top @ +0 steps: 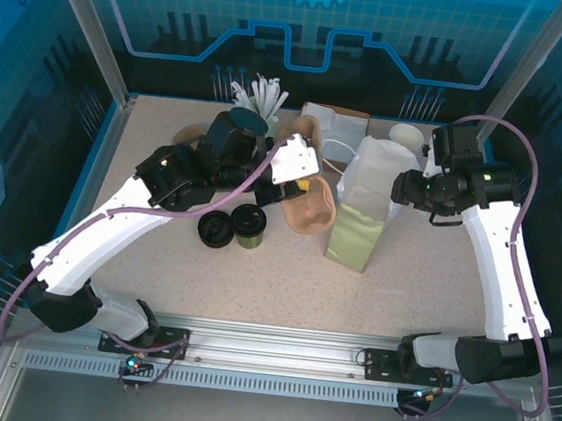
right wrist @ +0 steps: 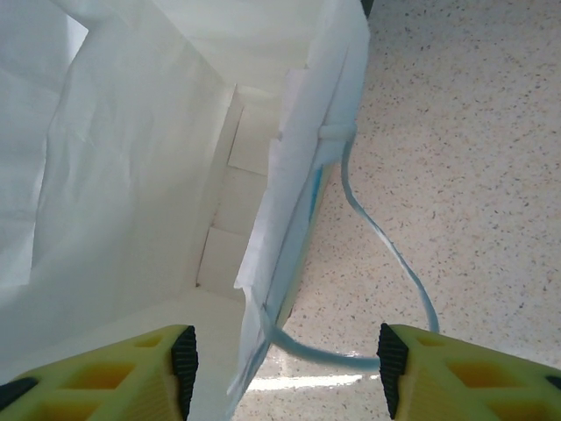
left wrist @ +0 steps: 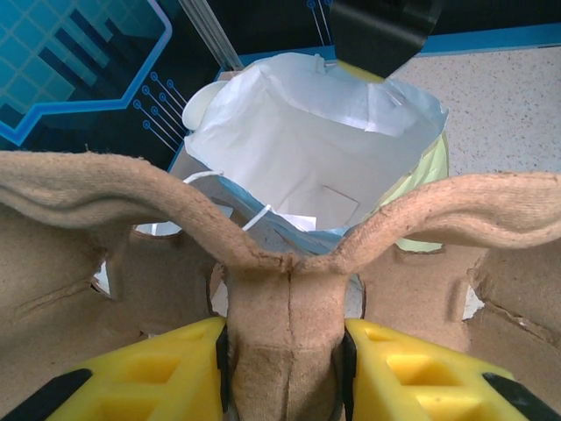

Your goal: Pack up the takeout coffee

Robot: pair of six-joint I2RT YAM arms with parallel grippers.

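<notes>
The takeout coffee (top: 250, 224), a short olive-green cup with a black lid, stands on the table left of centre, with neither gripper touching it. My left gripper (top: 302, 183) is up and to its right, shut on the centre ridge of a brown pulp cup carrier (top: 314, 206). In the left wrist view the yellow fingers (left wrist: 175, 368) pinch that ridge of the carrier (left wrist: 79, 202), with the open white paper bag (left wrist: 298, 149) just beyond. My right gripper (top: 404, 188) is at the bag's (top: 367, 205) right rim. Its jaws (right wrist: 287, 364) are open astride the bag wall (right wrist: 289, 219) and handle loop (right wrist: 394, 254).
A loose black lid (top: 216, 229) lies right beside the coffee on its left. At the back are a stack of white cups (top: 407, 135), a bunch of white sticks (top: 263, 96), a cardboard box (top: 336, 116) and another pulp carrier (top: 304, 133). Table edges ring the work area.
</notes>
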